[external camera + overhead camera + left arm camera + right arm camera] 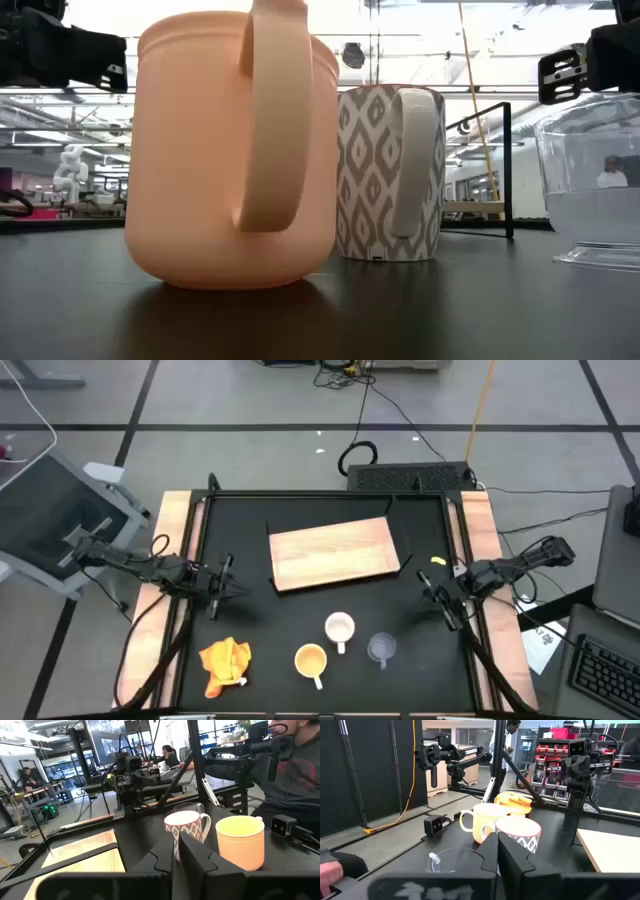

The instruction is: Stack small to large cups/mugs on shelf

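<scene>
Shelf (335, 554) is laid flat at desk (250, 615) centre, slightly tilted. Three cups are grouped towards 6 o'clock of it, apart from it: white cup (340, 629) nearest, yellow cup (310, 660) at approx. 7 o'clock of the white one, glass cup (382, 649) at approx. 4 o'clock. Cloth (225, 664) is seen at desk's 7 o'clock. Left claw (219, 593) is held at 9 o'clock, fingers shut, empty. Right claw (441, 602) is held at 3 o'clock, likewise shut, empty.
</scene>
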